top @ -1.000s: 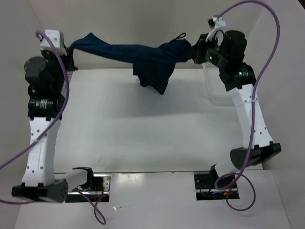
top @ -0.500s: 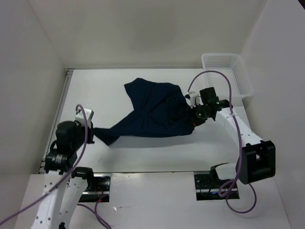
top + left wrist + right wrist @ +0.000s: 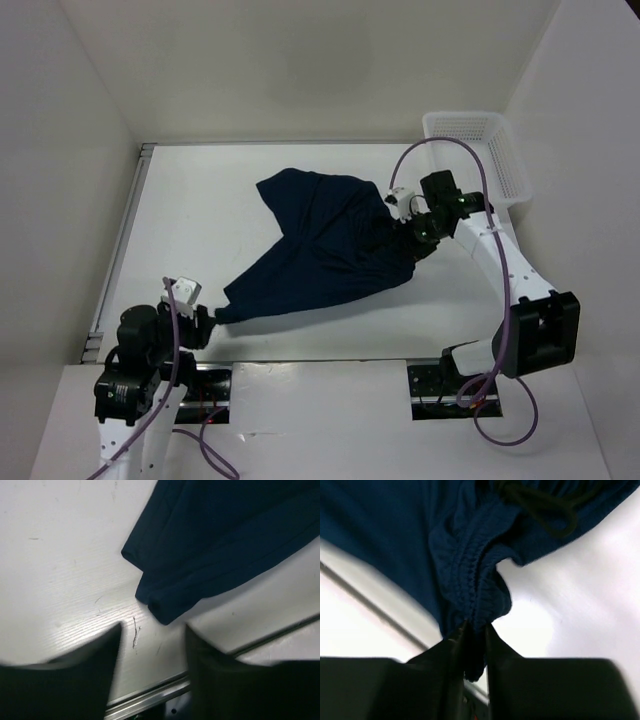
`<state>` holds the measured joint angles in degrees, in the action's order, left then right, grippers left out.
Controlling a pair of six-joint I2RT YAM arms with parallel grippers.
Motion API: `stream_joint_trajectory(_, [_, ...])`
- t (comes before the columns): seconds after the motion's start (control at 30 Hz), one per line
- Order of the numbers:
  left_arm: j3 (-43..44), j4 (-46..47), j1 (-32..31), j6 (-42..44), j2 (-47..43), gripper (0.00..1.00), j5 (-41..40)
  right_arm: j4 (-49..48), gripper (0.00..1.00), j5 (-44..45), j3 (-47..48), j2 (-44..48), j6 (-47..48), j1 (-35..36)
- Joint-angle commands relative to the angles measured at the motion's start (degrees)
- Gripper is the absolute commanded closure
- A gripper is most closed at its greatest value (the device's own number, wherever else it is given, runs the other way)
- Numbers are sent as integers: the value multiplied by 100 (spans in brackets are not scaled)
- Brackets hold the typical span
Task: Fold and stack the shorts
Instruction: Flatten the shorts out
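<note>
Right claw (image 3: pixel 474 630) clamped on navy shorts (image 3: pixel 320 245) waistband; left claw (image 3: pixel 152 632) spread wide, empty, just near-left of leg hem in the air.

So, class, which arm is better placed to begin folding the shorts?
Right. The right claw is shut on the shorts at the waistband, so it could probably carry that edge over. The left claw is open, just short of the hem, holding nothing.

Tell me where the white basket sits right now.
In the top view, the white basket sits at the far right corner of the table, just beyond the right gripper, which pinches the shorts.
</note>
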<state>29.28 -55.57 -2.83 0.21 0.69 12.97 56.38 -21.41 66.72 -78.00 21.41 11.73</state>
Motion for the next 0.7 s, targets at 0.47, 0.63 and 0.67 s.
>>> stream_joint_trajectory(0.47, [1167, 1927, -103, -21, 4646, 13, 856, 253, 9, 964, 649, 647, 261, 128])
stream_joint_trajectory(0.63, [1906, 2216, -481, -21, 7120, 24, 199, -1198, 12, 1384, 597, -92, -119, 910])
stream_joint_trajectory(0.67, [1906, 2356, -569, -21, 7208, 23, 49, -1347, 12, 1576, 475, -171, -50, 989])
